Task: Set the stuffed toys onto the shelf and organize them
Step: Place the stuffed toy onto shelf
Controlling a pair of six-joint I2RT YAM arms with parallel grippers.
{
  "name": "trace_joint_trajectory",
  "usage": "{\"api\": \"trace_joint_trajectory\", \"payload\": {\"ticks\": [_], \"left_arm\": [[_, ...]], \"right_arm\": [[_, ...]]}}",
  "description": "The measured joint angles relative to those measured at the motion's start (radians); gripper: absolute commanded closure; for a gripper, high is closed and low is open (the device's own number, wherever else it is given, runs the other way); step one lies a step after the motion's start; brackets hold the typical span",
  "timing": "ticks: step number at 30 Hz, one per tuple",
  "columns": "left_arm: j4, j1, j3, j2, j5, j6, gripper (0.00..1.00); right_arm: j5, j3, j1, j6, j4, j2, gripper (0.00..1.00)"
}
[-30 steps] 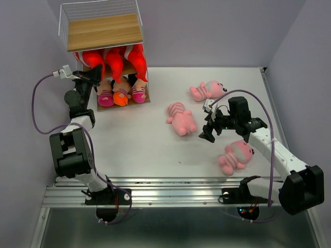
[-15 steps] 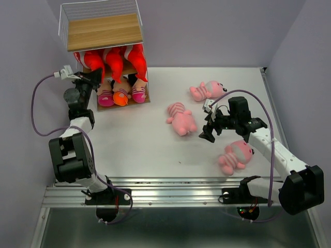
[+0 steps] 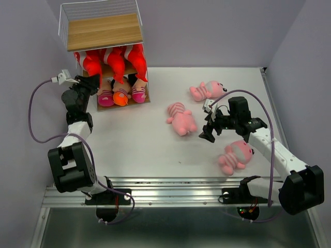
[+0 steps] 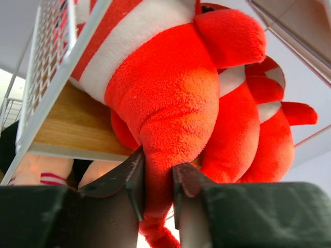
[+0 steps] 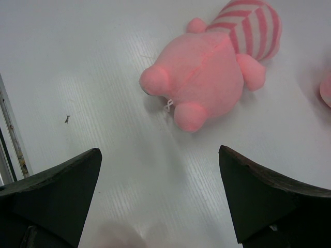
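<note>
The shelf (image 3: 103,31) stands at the far left, its top board bare. Three red sharks (image 3: 116,61) hang off the middle tier and three dolls (image 3: 121,95) sit on the bottom tier. My left gripper (image 3: 89,82) is at the shelf's left front; in the left wrist view the gripper (image 4: 155,178) is opening around the lower tip of the leftmost red shark (image 4: 170,98). Three pink striped animals lie on the table (image 3: 181,120), (image 3: 207,90), (image 3: 235,156). My right gripper (image 3: 208,135) is open and empty just right of the middle animal (image 5: 207,72).
The shelf's white wire frame (image 4: 51,67) and middle board (image 4: 67,124) are close to the left gripper's left side. Purple walls stand to the left, right and back. A metal rail (image 3: 170,191) runs along the near table edge.
My left gripper has drawn slightly down and toward me, still at the leftmost shark. The right arm and the pink animals have not moved.
</note>
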Motion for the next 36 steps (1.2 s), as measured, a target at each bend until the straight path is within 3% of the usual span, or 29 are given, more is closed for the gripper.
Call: {"api": "trace_joint_trajectory", "payload": {"ticks": [18, 25, 27, 36], "left_arm": [[-0.142, 0.026, -0.046, -0.056, -0.05, 0.008, 0.16], [-0.151, 0.044, -0.057, -0.108, -0.053, 0.009, 0.13], [-0.151, 0.049, -0.062, -0.121, -0.051, 0.01, 0.05], [-0.174, 0.059, -0.069, -0.129, -0.031, 0.012, 0.05]], "right_arm": [[0.003, 0.0, 0.0, 0.0, 0.0, 0.0, 0.0], [0.003, -0.004, 0.0, 0.0, 0.001, 0.0, 0.0], [0.003, -0.011, 0.0, 0.0, 0.001, 0.0, 0.0], [0.004, -0.016, 0.0, 0.0, 0.0, 0.0, 0.0]]}}
